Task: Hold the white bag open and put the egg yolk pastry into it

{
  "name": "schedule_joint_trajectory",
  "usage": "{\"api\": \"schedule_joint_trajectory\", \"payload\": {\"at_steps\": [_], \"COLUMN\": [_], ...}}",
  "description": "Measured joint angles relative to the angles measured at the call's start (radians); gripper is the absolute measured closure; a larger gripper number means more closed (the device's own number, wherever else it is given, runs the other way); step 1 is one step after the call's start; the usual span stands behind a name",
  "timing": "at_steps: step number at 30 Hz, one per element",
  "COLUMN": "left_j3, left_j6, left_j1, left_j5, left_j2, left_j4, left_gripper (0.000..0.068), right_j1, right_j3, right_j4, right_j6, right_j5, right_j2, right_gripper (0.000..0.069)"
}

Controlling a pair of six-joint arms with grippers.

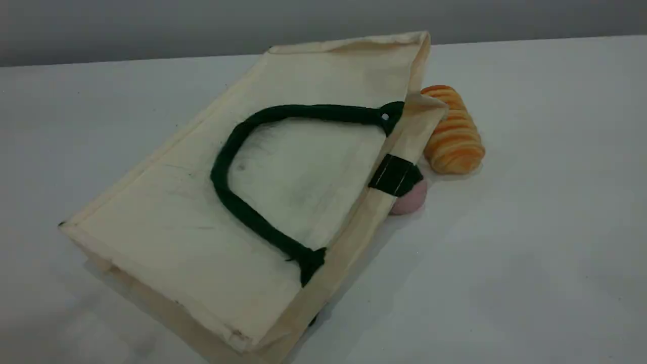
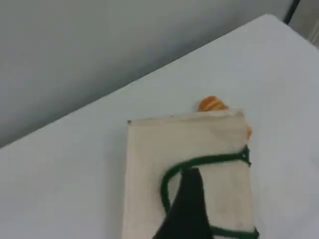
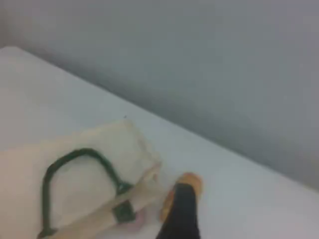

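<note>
in the scene view, a plain white tabletop (image 1: 530, 227) runs back to a dull grey wall (image 1: 151, 25). the surface is bare and matte, with soft shadows. the white bag (image 1: 283, 167) lies flat on its side across the left and middle of the tabletop, with its mouth edge toward the right. one dark green rope handle (image 1: 222, 172) is flopped over its upper face, and a green stitched tab (image 1: 397, 174) sits on the mouth edge. just beside that edge lies a ridged, orange-striped bread roll (image 1: 454, 134). a pink ball (image 1: 412, 201) peeks out from under the tab and touches the bag. neither arm shows here.

in the left wrist view, the camera looks down from well above. the bag (image 2: 149, 164) is below, the roll (image 2: 213, 104) shows past its far edge, and the tabletop's corner meets the grey wall (image 2: 99, 45). only one dark fingertip of the left tool (image 2: 187, 214) shows, lying over the bag in the picture. i cannot tell whether that tool is spread or pressed together.

the right wrist view is blurry. it shows the bag (image 3: 84, 174) at lower left and the roll (image 3: 192, 180) right behind the fingertip of the right tool (image 3: 180, 214). i cannot tell whether that tool is spread or pressed together, but it holds nothing. whether it touches the roll i cannot tell.

where the egg yolk pastry lies i cannot tell.
</note>
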Motion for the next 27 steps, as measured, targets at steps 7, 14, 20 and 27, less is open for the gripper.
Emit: {"api": "schedule_joint_trajectory", "payload": {"at_steps": [7, 14, 20, 27], "left_j3": [0.282, 0.581, 0.797, 0.983], "left_j6": [0.001, 0.001, 0.001, 0.001], "left_j1": [0.0, 0.0, 0.0, 0.0], "left_j5": [0.0, -0.005, -0.042, -0.127], "left_j2": [-0.29, -0.55, -0.67, -0.67], "left_j4": [-0.013, -0.012, -0.012, -0.016], "left_gripper": [0.0105, 0.0105, 0.0105, 0.0105], "right_j1": [0.0, 0.0, 0.0, 0.0], "right_j3": [0.046, 0.219, 0.398, 0.557], "right_j4": [0.011, 0.039, 0.032, -0.023], "right_j6": [0.067, 0.101, 0.096, 0.09], "right_j5": [0.129, 0.125, 0.093, 0.045], "right_j2": [-0.124, -0.23, -0.297, -0.316], "right_gripper": [0.0107, 0.0107, 0.0107, 0.0107]}}
